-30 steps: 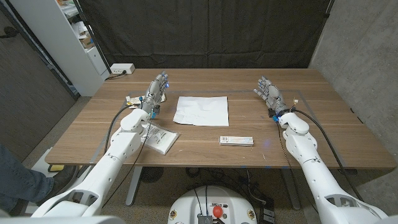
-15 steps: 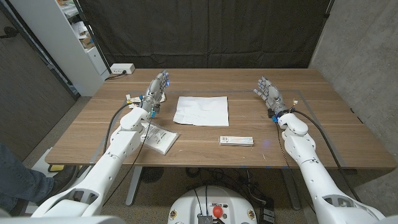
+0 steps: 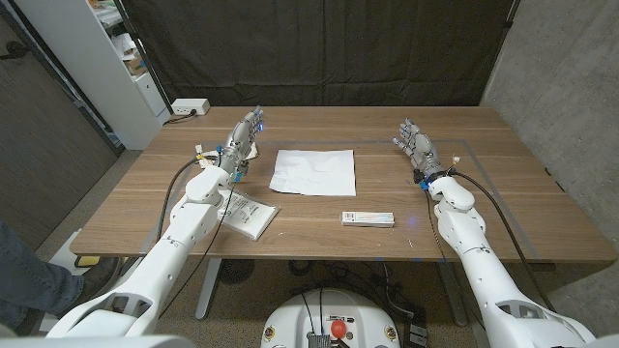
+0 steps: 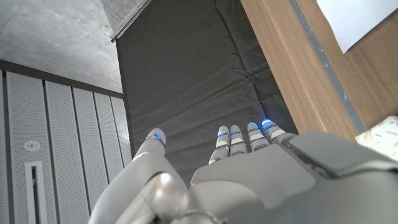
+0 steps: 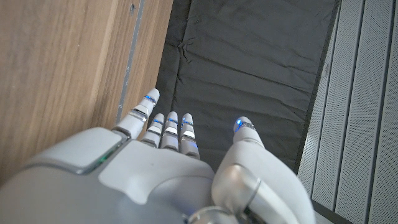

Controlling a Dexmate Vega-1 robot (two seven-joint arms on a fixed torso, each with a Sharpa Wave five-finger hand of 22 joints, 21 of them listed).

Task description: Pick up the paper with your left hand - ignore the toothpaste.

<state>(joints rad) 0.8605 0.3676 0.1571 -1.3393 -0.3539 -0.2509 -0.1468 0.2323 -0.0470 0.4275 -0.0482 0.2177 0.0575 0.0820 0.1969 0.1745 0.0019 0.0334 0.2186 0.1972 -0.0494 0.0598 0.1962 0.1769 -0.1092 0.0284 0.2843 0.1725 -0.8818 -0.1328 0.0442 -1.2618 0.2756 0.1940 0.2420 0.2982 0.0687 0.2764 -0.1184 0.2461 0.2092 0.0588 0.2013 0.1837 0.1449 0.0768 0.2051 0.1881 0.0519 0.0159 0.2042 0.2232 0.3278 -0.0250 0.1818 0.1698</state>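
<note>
A white sheet of paper (image 3: 313,171) lies on the wooden table (image 3: 503,208), a bit behind its middle; a corner of the paper (image 4: 367,18) is in the left wrist view. My left hand (image 3: 243,140) stands open to the left of the sheet, fingers stretched out, holding nothing, apart from the paper. The left hand (image 4: 230,177) has nothing between its fingers in its wrist view either. A white toothpaste box (image 3: 368,218) lies in front of the paper. My right hand (image 3: 417,145) is open at the right, empty, as the right hand (image 5: 161,168) also appears in its wrist view.
A flat white packet (image 3: 246,214) lies at the front left under my left forearm. A small patterned item (image 3: 205,154) sits just left of my left hand. A white power strip (image 3: 190,107) rests on the back left corner. A shelf (image 3: 106,58) stands beyond the table's left.
My left hand has risen slightly. The right hand, paper and toothpaste box have not moved.
</note>
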